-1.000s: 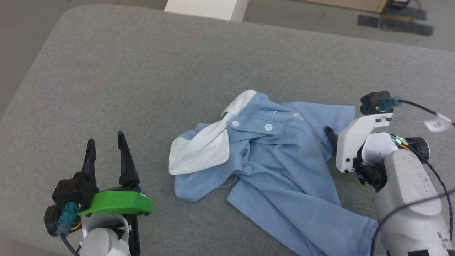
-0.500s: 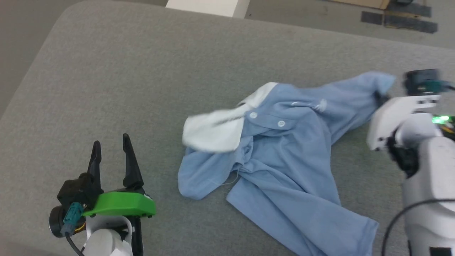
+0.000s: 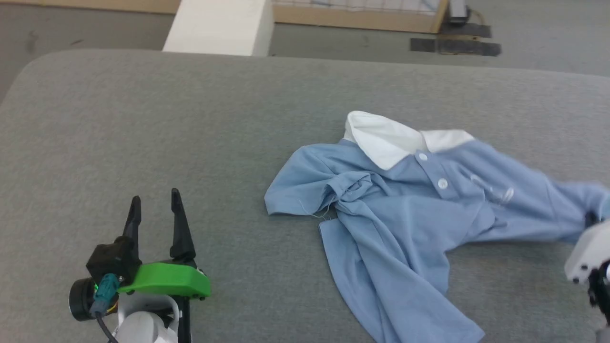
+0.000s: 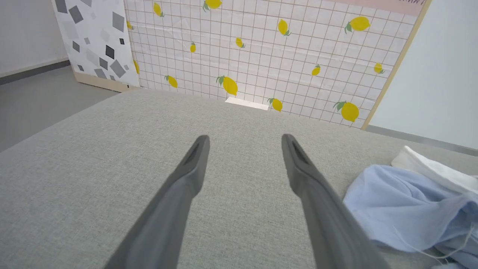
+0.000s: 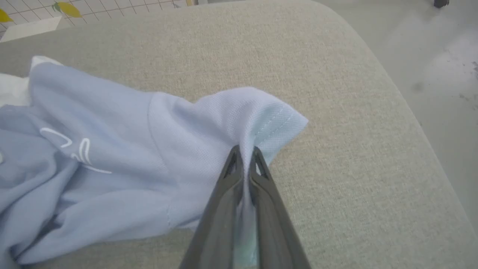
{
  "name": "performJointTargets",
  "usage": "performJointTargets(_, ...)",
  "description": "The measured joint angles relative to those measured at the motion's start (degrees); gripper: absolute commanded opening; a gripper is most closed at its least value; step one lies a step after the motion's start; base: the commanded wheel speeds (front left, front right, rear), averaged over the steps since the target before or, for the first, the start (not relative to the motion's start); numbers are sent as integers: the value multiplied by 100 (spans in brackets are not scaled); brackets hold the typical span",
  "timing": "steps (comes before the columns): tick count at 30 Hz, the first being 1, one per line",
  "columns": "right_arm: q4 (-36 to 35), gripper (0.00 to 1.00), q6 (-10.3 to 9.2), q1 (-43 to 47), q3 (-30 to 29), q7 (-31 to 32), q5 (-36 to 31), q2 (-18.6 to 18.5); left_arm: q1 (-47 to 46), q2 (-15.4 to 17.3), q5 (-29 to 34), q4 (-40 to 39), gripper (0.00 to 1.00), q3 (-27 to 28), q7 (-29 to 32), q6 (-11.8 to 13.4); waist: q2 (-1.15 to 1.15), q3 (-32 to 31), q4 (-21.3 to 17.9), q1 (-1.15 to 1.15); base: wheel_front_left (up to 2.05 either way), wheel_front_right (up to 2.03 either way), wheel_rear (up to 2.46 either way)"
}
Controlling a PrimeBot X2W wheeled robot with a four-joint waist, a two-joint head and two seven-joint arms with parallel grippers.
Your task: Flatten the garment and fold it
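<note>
Bare grey surface (image 3: 143,119) spreads wide left of the garment (image 3: 391,224), which sprawls across the right.

The garment (image 3: 395,224) is light blue with a white collar (image 3: 381,138), white buttons (image 3: 442,183) and white script (image 3: 495,190). The table surface (image 3: 143,119) is grey. The backdrop panel (image 4: 261,48) shows a white grid with yellow lemons.

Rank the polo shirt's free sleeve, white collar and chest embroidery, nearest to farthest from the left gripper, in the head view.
1. The free sleeve, just right of the left gripper.
2. The white collar, back and right.
3. The chest embroidery, far right.
</note>
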Motion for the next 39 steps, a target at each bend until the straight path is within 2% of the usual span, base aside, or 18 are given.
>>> performJointTargets(5, 177, 0, 0, 373, 5, 204, 528, 10, -24, -1, -51, 289, 100, -162, -1, -47, 0, -78, -260, 0, 0, 0, 0)
performJointTargets(6, 211, 28, 0, 408, 23, 199, 609, 10, -52, -1, -85, 399, 100, -224, -2, -47, 0, -88, -303, 0, 0, 0, 0)
performJointTargets(7, 234, 71, 0, 445, 57, 167, 666, 10, -98, -2, -105, 519, 100, -283, -1, -47, 0, -97, -343, 0, 0, 0, 0)
performJointTargets(8, 250, 100, 0, 473, 91, 114, 709, 10, -180, -2, -149, 650, 100, -345, 7, -46, 0, -101, -377, 0, 0, 0, 0)
performJointTargets(13, 259, 100, -1, 615, 292, -308, 920, 7, -849, -3, -463, 1198, 100, -668, 578, -14, 0, -72, -474, 0, 0, 0, 0)
performJointTargets(23, -44, 100, -1, 1034, 1260, -1367, 1072, 9, -1886, -8, -960, 2229, 100, -1247, 2259, 346, 0, -8, -758, 0, 0, 0, 0)
performJointTargets(29, -293, 100, -2, 1240, 1645, -1454, 1238, 8, -2120, 47, -950, 2662, 100, -1361, 3037, 537, 0, 27, -982, 0, 0, 0, 0)
performJointTargets(34, -480, 100, -2, 1297, 1801, -1446, 1292, 8, -2290, 152, -954, 2830, 100, -1492, 3723, 497, 0, 47, -1143, 0, 0, 0, 0)
performJointTargets(35, -519, 100, -2, 1305, 1830, -1446, 1299, 8, -2308, 194, -954, 2835, 93, -1533, 3852, 444, 0, 52, -1165, 0, 0, 0, 0)
performJointTargets(36, -548, 100, -2, 1318, 1845, -1446, 1300, 8, -2320, 221, -954, 2826, 34, -1562, 3921, 394, 0, 55, -1180, 0, 0, 0, 0)
performJointTargets(37, -575, 100, -2, 1333, 1859, -1445, 1301, 8, -2331, 245, -956, 2798, 0, -1583, 3953, 335, 0, 58, -1192, 0, 0, 0, 0)
performJointTargets(39, -624, 100, -2, 1364, 1885, -1436, 1303, 5, -2332, 257, -962, 2743, 0, -1612, 3929, 254, 0, 58, -1193, 0, 0, 0, 0)
